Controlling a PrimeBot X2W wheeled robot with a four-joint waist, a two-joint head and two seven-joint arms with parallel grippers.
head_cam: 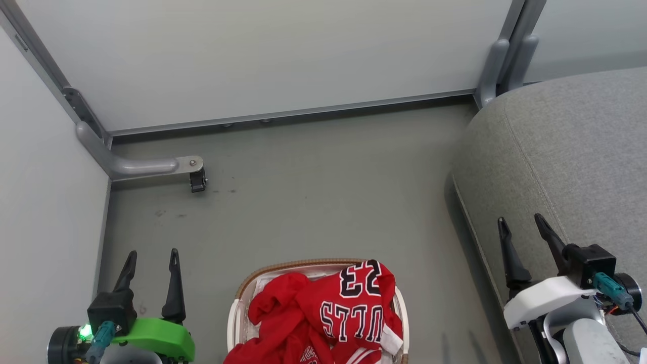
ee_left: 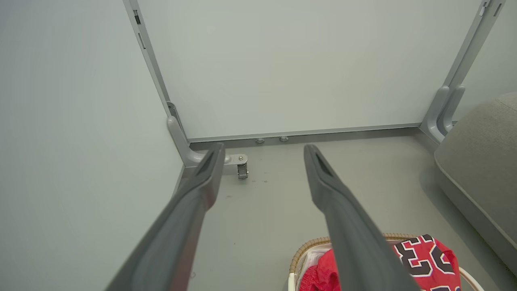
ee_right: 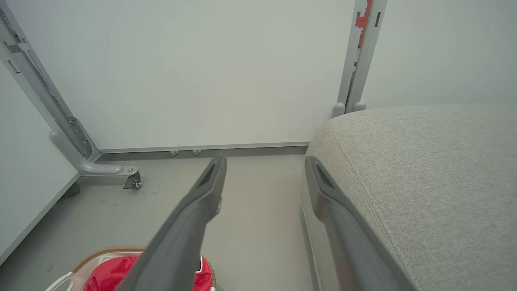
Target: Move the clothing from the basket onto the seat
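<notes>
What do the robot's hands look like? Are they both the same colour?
No, they are different colours. Each hand has two long, dark, pointed fingers. The left gripper has a bright green shell, a small glowing green light and a teal plug. The right gripper has a white shell, a black block, a teal plug and thin reddish wires.

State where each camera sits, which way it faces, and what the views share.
Head view: on the head, facing forward and down at the floor; left gripper lower left, right gripper lower right.
Left wrist view: on the left wrist, facing the white partition along its fingers.
Right wrist view: on the right wrist, facing that partition along its fingers.
Shared by all: basket, red jersey, sofa cushion, caster.
</notes>
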